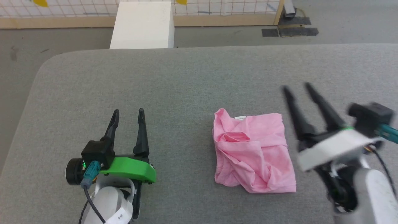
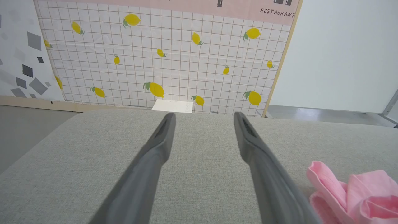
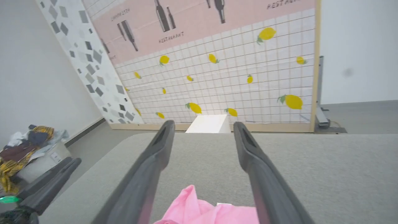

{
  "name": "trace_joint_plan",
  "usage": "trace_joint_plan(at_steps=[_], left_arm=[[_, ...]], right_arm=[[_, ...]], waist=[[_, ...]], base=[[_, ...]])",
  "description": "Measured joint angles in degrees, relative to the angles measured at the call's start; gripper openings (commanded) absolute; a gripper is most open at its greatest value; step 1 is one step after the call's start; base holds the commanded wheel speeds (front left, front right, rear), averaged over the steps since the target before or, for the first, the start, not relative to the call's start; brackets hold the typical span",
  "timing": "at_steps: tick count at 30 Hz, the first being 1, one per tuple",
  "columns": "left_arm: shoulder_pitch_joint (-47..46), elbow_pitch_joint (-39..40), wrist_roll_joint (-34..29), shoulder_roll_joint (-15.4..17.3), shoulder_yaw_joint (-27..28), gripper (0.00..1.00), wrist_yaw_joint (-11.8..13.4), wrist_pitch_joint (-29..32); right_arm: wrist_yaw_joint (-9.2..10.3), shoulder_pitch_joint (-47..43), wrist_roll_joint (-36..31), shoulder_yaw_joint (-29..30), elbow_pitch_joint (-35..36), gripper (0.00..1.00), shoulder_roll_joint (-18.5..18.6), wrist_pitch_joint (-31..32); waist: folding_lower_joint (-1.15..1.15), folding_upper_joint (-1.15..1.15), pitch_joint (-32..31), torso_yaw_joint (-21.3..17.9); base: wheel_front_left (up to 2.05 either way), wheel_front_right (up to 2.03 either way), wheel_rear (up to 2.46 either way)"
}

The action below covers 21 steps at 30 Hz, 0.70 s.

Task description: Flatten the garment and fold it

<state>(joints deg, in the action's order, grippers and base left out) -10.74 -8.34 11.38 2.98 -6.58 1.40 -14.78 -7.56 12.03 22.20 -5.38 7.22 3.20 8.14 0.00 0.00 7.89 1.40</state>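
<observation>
**Right gripper stands open beside a roughly folded pink garment**

Right gripper [image 1: 296,87] hangs above the table [image 1: 186,77] just beside the right edge of the garment [image 1: 253,152], its two dark fingers spread wide and clamped on nothing. It is blurred in the head view. From its own wrist camera, the right gripper [image 3: 202,124] shows bare grey fabric between the finger ends. The pink cloth [image 3: 205,211] sits low between the finger roots, touching neither as far as can be told.

Left gripper [image 1: 128,112] sits well apart from the cloth, towards the table's near left, also spread wide and empty. Its own view shows the left gripper [image 2: 203,116] pointing at the far edge, with the garment [image 2: 357,196] only at the lower right. That parked pose probably keeps it clear of the other arm's work.

The garment lies right of centre, nearer the near edge than the far one, gathered into a compact, roughly square packet. Its small white tag [image 1: 240,117] peeks out at the far side. The left half is rumpled, with a raised pocket of loose cloth, while the right half lies smoother. Judging by this shape, the fold looks largely made but untidy, and thin fabric like this may spring open if nudged.

Beyond the far edge stands a white box [image 1: 143,25], with a lemon-print panel [image 2: 161,62] behind it
</observation>
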Motion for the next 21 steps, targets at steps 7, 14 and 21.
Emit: trace_joint_plan(at_steps=[7,14,21], left_arm=[[0.3,0.5,0.0,0.0,0.2,1.00,0.0,0.0],[0.3,0.5,0.0,0.0,-0.1,1.00,-0.1,0.0],[0.3,0.4,0.0,0.0,-0.3,1.00,-0.1,0.0]], right_arm=[[0.01,-4.8,2.7,10.9,-10.0,1.00,0.0,-0.6],[0.01,-2.9,11.2,9.6,-24.2,1.00,-0.2,4.7],[0.00,2.9,15.5,5.8,-34.7,1.00,-0.3,10.4]], waist=[[0.00,0.00,-0.4,-1.0],[0.00,0.00,0.0,-0.3],[0.00,0.00,0.2,0.8]], base=[[0.00,0.00,0.00],[0.00,0.00,0.00],[0.00,0.00,0.00]])
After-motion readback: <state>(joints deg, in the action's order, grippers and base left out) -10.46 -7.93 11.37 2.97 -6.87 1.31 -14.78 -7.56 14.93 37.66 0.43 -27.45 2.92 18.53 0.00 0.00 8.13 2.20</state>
